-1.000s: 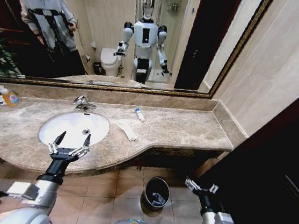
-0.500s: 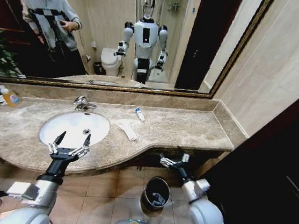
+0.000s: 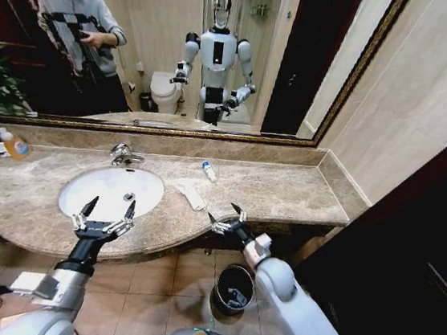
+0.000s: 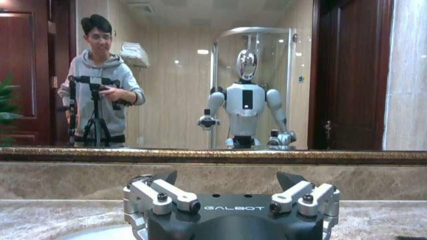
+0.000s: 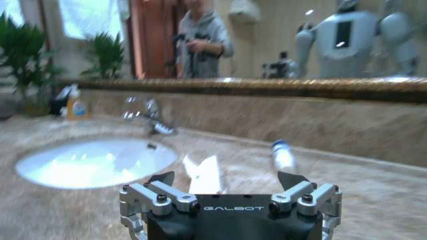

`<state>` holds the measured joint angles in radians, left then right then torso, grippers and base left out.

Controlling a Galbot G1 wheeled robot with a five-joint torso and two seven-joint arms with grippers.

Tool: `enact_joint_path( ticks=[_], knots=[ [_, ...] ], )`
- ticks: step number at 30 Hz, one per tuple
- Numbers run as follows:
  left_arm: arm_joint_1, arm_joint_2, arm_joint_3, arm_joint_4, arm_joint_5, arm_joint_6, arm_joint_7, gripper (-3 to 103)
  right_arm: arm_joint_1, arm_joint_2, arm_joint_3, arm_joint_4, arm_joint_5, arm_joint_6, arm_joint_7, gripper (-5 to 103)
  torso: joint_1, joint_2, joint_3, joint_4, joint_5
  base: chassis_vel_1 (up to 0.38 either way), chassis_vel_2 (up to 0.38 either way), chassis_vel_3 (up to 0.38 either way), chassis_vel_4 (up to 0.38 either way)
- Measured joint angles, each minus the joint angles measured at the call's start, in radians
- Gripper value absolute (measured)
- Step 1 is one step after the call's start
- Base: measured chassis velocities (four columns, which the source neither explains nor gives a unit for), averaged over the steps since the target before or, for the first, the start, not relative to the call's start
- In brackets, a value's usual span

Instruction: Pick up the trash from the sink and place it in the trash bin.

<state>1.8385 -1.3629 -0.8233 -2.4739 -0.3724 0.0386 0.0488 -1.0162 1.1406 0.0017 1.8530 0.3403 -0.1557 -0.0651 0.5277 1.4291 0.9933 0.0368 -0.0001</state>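
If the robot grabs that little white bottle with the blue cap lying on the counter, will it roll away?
Probably, if nudged. The little bottle lies on its side on the smooth marble countertop, and it looks round, so a push could roll it. It looks small, so likely light. The open right claw hovers at the counter's front edge; the paper towel lies between it and the bottle.

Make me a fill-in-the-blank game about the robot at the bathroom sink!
1. The crumpled paper towel lies on the ____, beside the sink.
2. The black trash bin stands on the ____ below the counter.
3. The left gripper hangs over the sink's near edge with its fingers ____.
4. The right gripper, also open, is at the counter's front edge, nearest the ____ towel.

Missing words: countertop; floor; open; paper
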Motion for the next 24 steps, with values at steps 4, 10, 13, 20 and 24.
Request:
enact_joint_path(
  ticks=[4,10,13,20,24],
  knots=[
    [0.000,0.000,0.000,0.000,0.000,0.000,0.000,100,0.088,0.020,-0.083,-0.095,0.000,0.000,0.001,100,0.000,0.000,0.000,0.0000,0.0000,0.000,0.000,0.000,0.000],
    [0.000,0.000,0.000,0.000,0.000,0.000,0.000,100,0.187,0.081,-0.161,-0.227,-0.030,0.017,0.002,100,0.000,0.000,0.000,0.0001,-0.0001,0.000,0.000,0.000,0.000],
    [0.000,0.000,0.000,0.000,0.000,0.000,0.000,100,0.211,0.093,-0.172,-0.262,-0.041,0.027,0.000,100,0.000,0.000,0.000,0.0001,-0.0001,0.000,0.000,0.000,0.000],
    [0.000,0.000,0.000,0.000,0.000,0.000,0.000,100,0.222,0.099,-0.171,-0.300,-0.048,0.049,-0.008,88,0.000,0.000,0.000,0.0000,-0.0001,0.000,0.000,0.000,0.000],
    [0.000,0.000,0.000,0.000,0.000,0.000,0.000,100,0.219,0.104,-0.169,-0.313,-0.054,0.060,-0.009,77,0.000,0.000,0.000,0.0000,0.0000,0.000,0.000,0.000,0.000]
  ],
)
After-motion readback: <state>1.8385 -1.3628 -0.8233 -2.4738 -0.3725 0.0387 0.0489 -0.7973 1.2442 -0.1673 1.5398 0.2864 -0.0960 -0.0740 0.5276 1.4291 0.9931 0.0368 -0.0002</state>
